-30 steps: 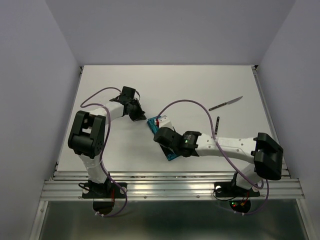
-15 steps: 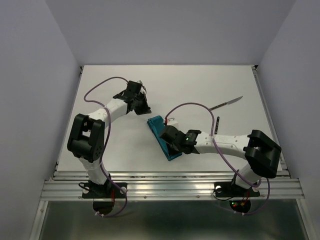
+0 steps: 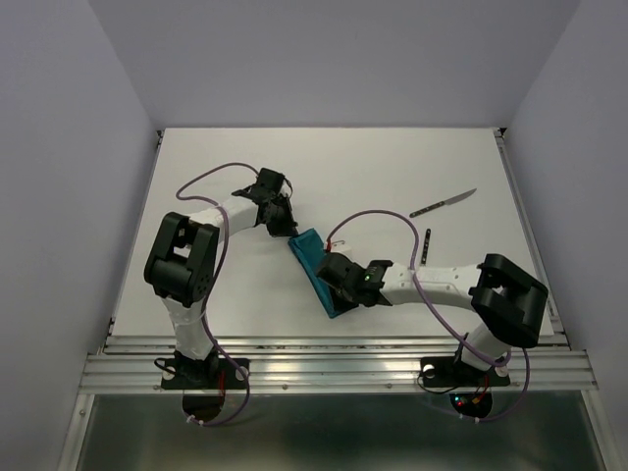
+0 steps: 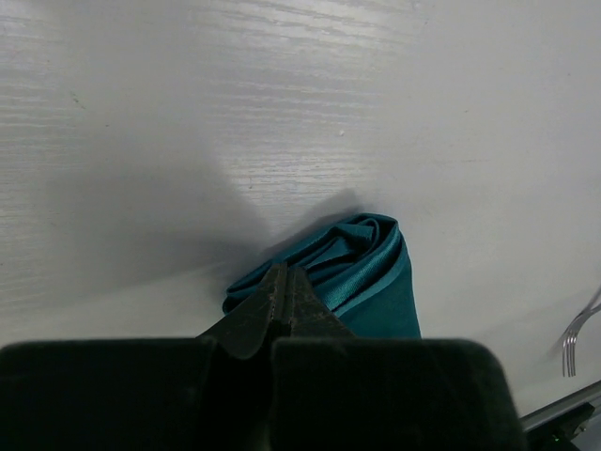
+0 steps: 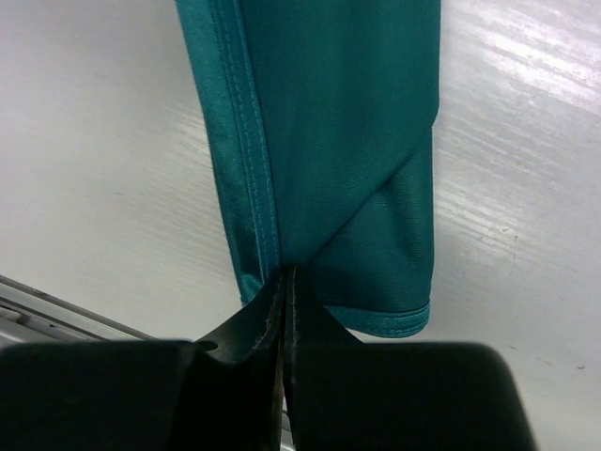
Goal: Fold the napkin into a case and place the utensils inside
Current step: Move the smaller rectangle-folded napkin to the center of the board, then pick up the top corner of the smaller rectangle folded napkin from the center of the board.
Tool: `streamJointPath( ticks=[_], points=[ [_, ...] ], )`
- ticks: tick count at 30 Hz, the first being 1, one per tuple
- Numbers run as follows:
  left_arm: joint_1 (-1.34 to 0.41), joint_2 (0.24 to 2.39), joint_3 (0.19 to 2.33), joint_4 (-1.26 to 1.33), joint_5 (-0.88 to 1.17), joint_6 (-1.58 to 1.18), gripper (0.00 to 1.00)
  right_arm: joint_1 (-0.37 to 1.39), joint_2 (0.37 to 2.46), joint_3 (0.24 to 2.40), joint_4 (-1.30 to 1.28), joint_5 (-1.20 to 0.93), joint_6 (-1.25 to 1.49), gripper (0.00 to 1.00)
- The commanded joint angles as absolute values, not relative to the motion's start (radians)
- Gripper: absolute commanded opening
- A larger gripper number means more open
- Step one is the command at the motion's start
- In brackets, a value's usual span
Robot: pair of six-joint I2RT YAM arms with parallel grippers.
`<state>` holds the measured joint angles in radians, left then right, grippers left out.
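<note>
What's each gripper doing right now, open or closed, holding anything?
Left gripper: closed, tips at one end of the folded napkin; grip unclear.
Right gripper: closed at the other end; grip unclear.

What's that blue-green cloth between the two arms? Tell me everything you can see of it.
The napkin is plain teal soft cloth with a stitched hem, folded into a long narrow strip with a diagonal fold near one end. It lies flat and slanted on the white table. The left gripper's closed tips sit at its bunched far end; the right gripper's touch its nearer half.
</note>
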<state>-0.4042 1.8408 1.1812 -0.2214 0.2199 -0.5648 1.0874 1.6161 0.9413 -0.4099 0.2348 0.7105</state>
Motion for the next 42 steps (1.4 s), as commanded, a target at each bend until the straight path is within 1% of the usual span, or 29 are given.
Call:
streamJointPath(
  ticks=[1,7,13,15,18,22,26,29,33,35,42],
  points=[
    [-0.407,1.833,1.149,-0.212,0.199,-0.555,0.00,1.081,1.620,0.902,-0.383,0.250,0.689,0.01],
    [-0.407,1.807,1.095,-0.209,0.195,-0.561,0.00,1.052,1.568,0.853,-0.385,0.270,0.644,0.01],
    [-0.407,1.721,1.028,-0.216,0.189,-0.572,0.00,1.022,1.482,0.825,-0.403,0.299,0.589,0.01],
    [-0.407,1.689,1.022,-0.228,0.183,-0.571,0.00,1.022,1.447,0.838,-0.396,0.270,0.545,0.01],
    [-0.407,1.648,1.029,-0.259,0.161,-0.566,0.00,1.022,1.416,0.885,-0.393,0.227,0.493,0.04],
    [-0.407,1.595,1.054,-0.307,0.121,-0.561,0.00,1.022,1.414,0.971,-0.397,0.183,0.453,0.15],
    [-0.378,1.552,1.078,-0.345,0.095,-0.546,0.00,1.022,1.480,1.069,-0.399,0.186,0.411,0.26],
    [-0.330,1.526,1.072,-0.357,0.098,-0.532,0.00,1.031,1.574,1.188,-0.396,0.218,0.358,0.33],
    [-0.261,1.505,1.036,-0.353,0.133,-0.526,0.00,1.031,1.701,1.281,-0.379,0.247,0.304,0.41],
    [-0.241,1.490,1.020,-0.347,0.147,-0.528,0.00,1.031,1.773,1.347,-0.376,0.264,0.279,0.47],
    [-0.201,1.477,0.974,-0.338,0.161,-0.531,0.00,1.031,1.919,1.465,-0.364,0.317,0.239,0.49]
  ],
)
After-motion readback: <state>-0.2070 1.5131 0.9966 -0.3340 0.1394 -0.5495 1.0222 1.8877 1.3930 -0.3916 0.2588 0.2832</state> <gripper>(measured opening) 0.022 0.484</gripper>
